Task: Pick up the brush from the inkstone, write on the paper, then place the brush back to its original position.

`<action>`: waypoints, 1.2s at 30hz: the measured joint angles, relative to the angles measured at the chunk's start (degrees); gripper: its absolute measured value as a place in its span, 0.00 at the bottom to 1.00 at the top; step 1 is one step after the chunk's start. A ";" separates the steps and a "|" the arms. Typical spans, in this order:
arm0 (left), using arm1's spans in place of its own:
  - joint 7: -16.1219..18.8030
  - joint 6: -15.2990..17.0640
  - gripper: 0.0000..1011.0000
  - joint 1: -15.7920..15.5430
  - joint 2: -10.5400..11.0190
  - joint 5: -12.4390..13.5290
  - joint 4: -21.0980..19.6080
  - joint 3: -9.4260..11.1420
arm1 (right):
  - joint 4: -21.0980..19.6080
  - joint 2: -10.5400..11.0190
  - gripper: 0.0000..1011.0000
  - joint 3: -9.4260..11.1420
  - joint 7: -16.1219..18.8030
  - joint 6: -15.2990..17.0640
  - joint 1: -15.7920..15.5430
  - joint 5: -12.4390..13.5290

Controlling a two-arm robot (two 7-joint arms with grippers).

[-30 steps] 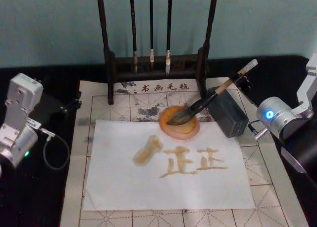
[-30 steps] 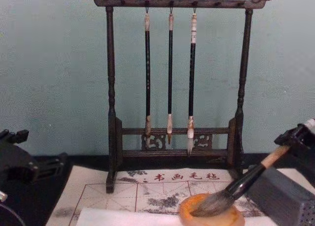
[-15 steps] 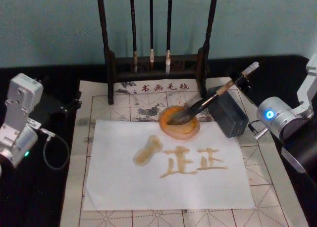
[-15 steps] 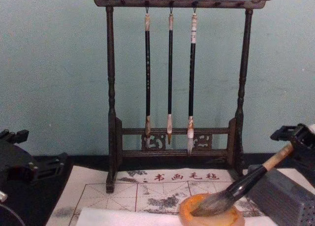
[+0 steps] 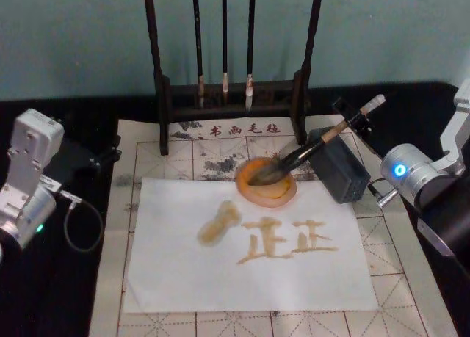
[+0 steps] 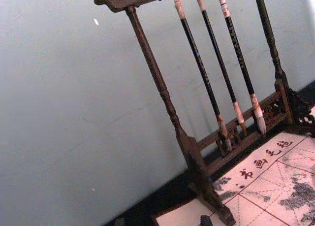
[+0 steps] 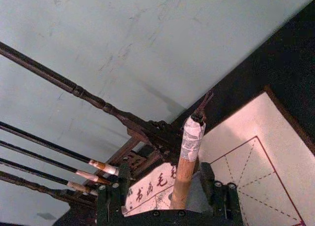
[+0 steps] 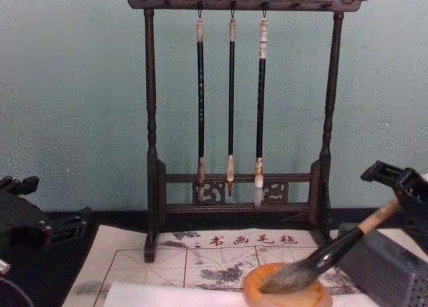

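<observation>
- We see the brush [image 5: 308, 150] right of centre in the head view, its tuft lying in the inkstone [image 5: 266, 180] and its shaft propped on the grey block [image 5: 338, 165], so it stays put.
- Our right pincer [image 7: 167, 199] straddles the handle with its jaws spread, released.
- Characters already mark the paper [image 5: 183, 263].
- Our left pincer [image 5: 103, 155] is parked at far left; it is open.

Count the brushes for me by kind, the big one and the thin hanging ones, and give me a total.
Large brush, bristles in the inkstone: 1
Thin brushes hanging on the rack: 3 ()
Total: 4
</observation>
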 joint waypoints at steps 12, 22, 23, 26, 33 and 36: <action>0.00 0.00 0.99 0.00 0.00 0.00 0.00 0.00 | 0.00 0.00 0.99 0.00 0.00 0.00 0.00 0.00; 0.00 0.00 0.99 0.00 0.00 0.00 0.00 0.00 | -1.82 1.34 0.99 0.26 0.27 0.25 -1.32 1.20; 0.00 0.00 0.99 0.00 0.00 0.00 0.00 0.00 | -2.16 1.54 0.99 0.32 0.25 0.26 -1.53 1.37; 0.00 0.00 0.99 0.00 0.00 0.00 0.00 0.00 | -3.51 2.43 0.99 0.57 0.10 0.25 -2.55 2.14; 0.00 0.00 0.99 0.00 0.00 0.00 0.00 0.00 | -7.57 5.43 0.99 0.92 0.18 -0.80 -5.84 3.19; 0.00 0.00 0.99 0.00 0.00 0.00 0.00 0.00 | -8.78 6.48 0.99 0.98 0.40 -1.26 -6.85 3.20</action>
